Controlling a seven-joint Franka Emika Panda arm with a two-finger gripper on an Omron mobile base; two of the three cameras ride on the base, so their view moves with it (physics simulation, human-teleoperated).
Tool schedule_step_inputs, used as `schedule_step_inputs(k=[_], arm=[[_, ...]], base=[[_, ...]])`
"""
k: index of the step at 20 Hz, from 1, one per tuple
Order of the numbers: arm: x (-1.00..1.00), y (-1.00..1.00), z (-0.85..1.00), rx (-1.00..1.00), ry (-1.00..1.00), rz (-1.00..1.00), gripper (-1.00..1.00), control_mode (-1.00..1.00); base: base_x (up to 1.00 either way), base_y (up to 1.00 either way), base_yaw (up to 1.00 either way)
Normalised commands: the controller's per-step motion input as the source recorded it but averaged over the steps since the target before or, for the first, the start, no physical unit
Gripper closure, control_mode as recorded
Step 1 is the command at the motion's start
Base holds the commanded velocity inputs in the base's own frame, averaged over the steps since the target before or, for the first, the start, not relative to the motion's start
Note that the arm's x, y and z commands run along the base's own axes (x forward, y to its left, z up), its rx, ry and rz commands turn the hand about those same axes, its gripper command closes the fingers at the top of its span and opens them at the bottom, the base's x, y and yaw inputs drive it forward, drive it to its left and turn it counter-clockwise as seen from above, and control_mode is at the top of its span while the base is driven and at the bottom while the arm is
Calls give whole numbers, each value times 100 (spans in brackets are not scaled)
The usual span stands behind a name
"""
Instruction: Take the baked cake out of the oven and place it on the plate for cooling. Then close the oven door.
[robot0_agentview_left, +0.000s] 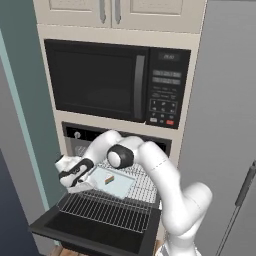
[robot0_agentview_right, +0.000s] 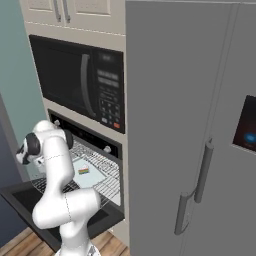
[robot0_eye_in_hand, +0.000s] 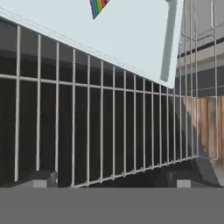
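One small cake (robot0_agentview_left: 109, 179) sits on a pale tray (robot0_agentview_left: 122, 186) just beyond the wide-open, empty tool (robot0_agentview_left: 80, 184).

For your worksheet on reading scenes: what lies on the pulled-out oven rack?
A pale tray rests on the wire rack, carrying a small rainbow-striped cake. The arm covers the rack's right rear part.
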Motion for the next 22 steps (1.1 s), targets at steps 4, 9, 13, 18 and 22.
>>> schedule_step_inputs(k=[4, 9, 13, 18, 22], arm=[[0, -39, -9, -22, -59, -7, -100, -100], [6, -27, 23, -16, -57, -10, -100, -100], [41, -3, 27, 0, -16, -22, -100, -100], [15, 0, -38, -2, -14, -24, -100, -100], [0, 1, -31, -13, -50, -22, -100, -100]], base=[[0, 0, 0], [0, 0, 0], [0, 0, 0], [0, 0, 0], [0, 0, 0]])
